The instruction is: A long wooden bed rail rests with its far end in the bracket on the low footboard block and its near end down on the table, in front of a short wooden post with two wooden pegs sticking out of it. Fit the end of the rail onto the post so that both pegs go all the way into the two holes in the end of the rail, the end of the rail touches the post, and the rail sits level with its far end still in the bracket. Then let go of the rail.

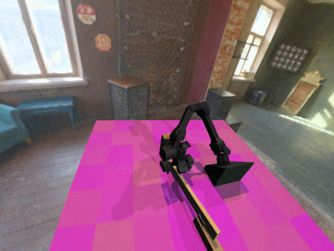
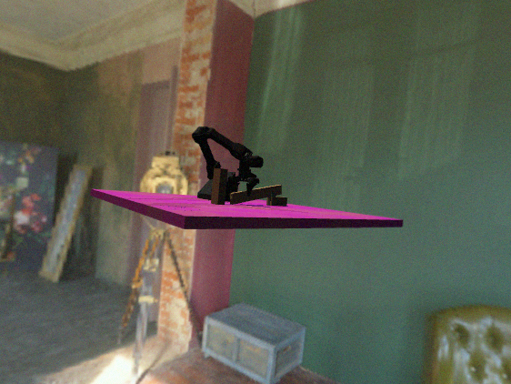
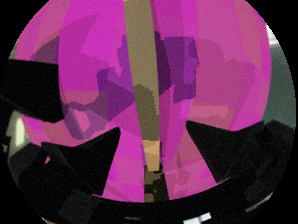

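Note:
The long rail (image 1: 197, 200) (image 2: 265, 192) (image 3: 142, 55) slopes up from its near end on the table to its far end at the bracket on the low footboard block (image 1: 204, 236) (image 2: 279, 201). The wooden post (image 1: 166, 136) (image 2: 219, 186) stands upright just beyond the rail's near end, with a gap between them in the exterior view. My gripper (image 1: 175, 170) (image 2: 250, 194) (image 3: 153, 127) is open and points down over the near part of the rail. In the wrist view the rail runs between the spread fingers, touching neither. The gripper hides much of the post in the top view. The pegs and the holes cannot be made out.
The arm's dark wedge-shaped base (image 1: 230, 173) stands to the right of the rail in the top view. The arm arches from it over to the post's side. The magenta table (image 1: 80, 205) (image 2: 291, 218) carries the block, post and rail; its edges show in the top and exterior views.

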